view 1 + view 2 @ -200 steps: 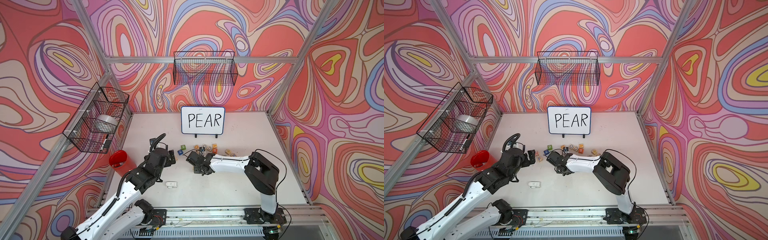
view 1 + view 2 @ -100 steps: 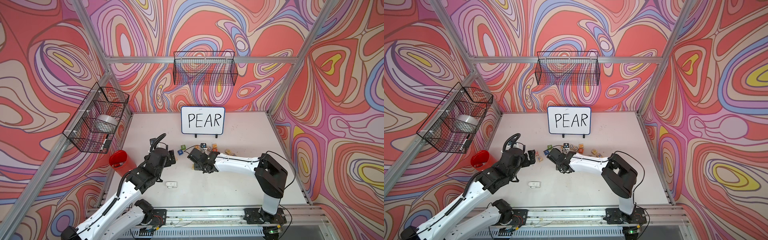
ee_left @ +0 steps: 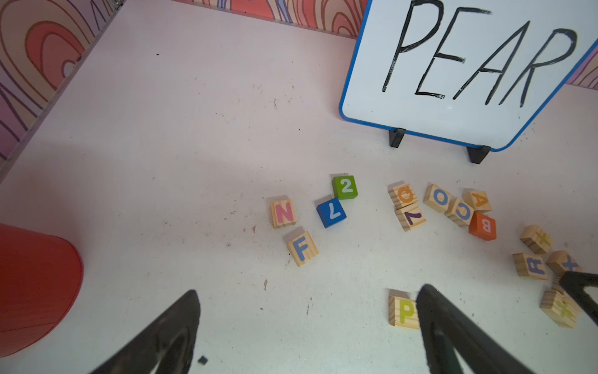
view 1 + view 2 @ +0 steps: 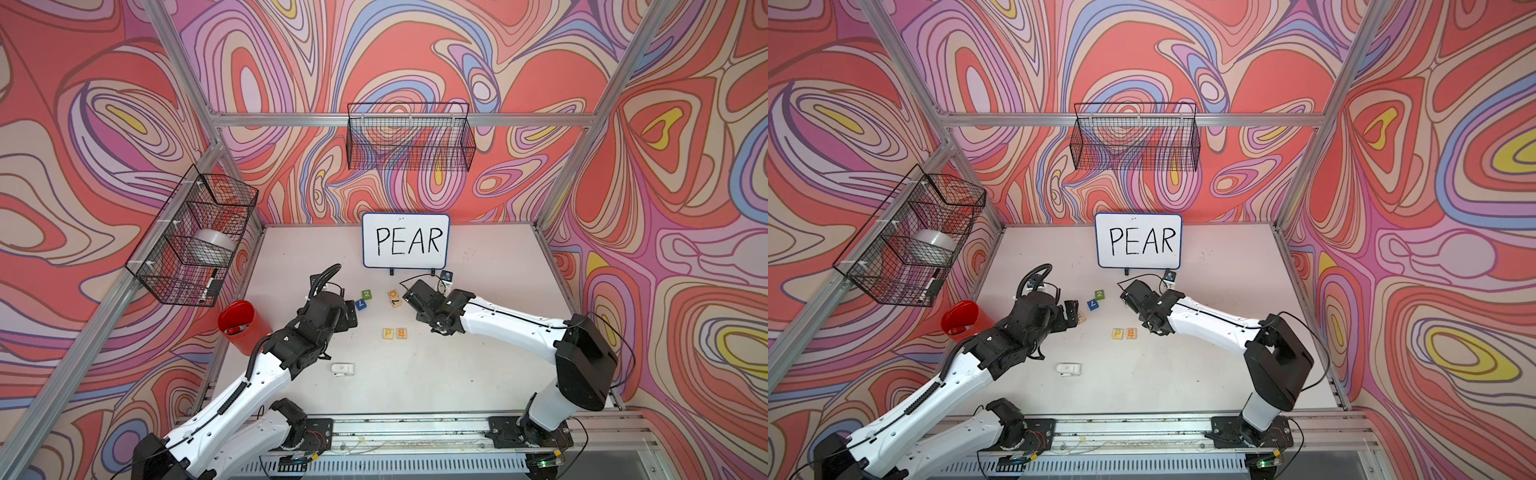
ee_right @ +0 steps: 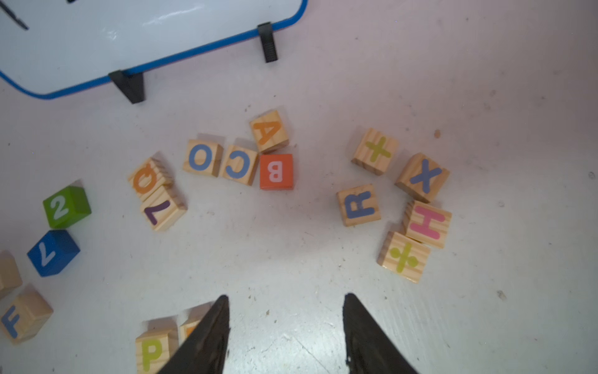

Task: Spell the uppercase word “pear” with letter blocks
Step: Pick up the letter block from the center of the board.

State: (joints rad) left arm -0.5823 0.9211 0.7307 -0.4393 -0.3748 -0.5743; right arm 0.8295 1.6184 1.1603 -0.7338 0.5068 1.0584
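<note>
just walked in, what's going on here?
The robot is spelling PEAR from the whiteboard. The P block and E block sit side by side mid-table; the A block and R block lie among the loose blocks nearer the board. The right pincer is open and empty near the E block; the left pincer is open too, holding nothing.

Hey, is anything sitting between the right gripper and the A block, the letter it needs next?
Yes. In the right wrist view, the orange B block lies between the open right gripper and the A block, and it touches the A block. The C block sits close beside A too, so a straight approach would meet B first.
</note>
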